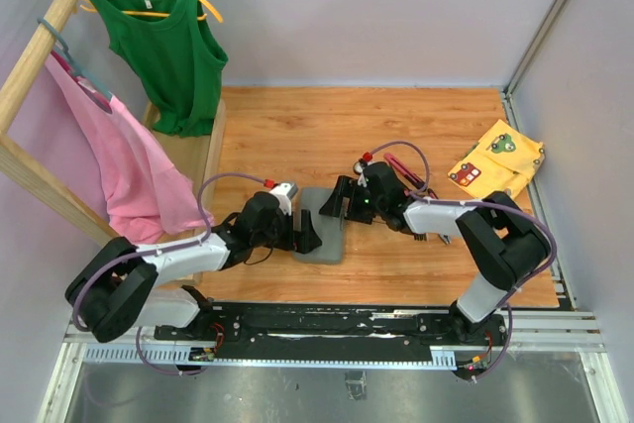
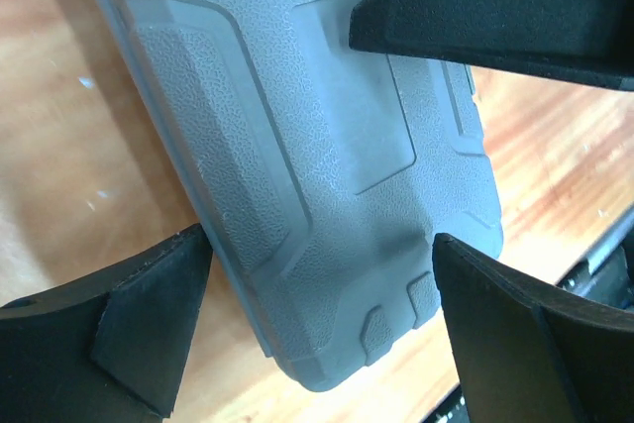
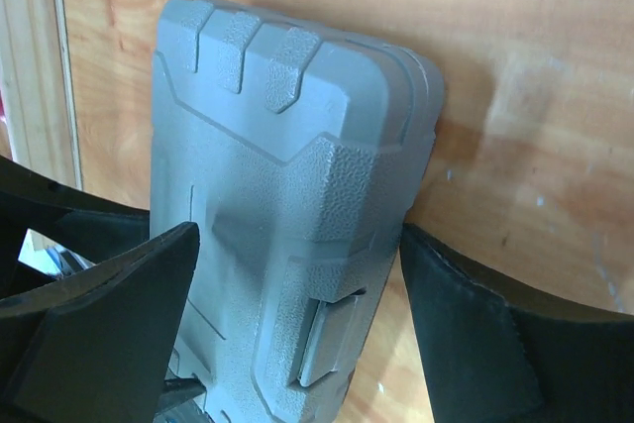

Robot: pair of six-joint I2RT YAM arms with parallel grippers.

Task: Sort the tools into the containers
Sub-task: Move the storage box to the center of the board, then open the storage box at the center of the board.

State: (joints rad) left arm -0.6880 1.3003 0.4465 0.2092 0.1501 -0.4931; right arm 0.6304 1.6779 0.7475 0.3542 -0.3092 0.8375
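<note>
The container, a flat grey tool case (image 1: 325,228), lies closed on the wooden table between both arms. My left gripper (image 1: 309,235) is open and straddles the case's near end (image 2: 327,126), with one finger over the lid and the other right at the side edge. My right gripper (image 1: 339,201) reaches over the far end, and its fingers (image 3: 446,304) straddle one long edge of the case (image 3: 287,96), beside a closed latch (image 3: 327,339). Pink-red handled tools (image 1: 400,163) lie on the table behind the right arm, partly hidden by it.
A yellow patterned cloth (image 1: 498,158) lies at the right back of the table. On the left stands a wooden clothes rail with a green top (image 1: 173,47) and a pink garment (image 1: 119,160). The metal rail (image 1: 327,322) with the arm bases runs along the near edge.
</note>
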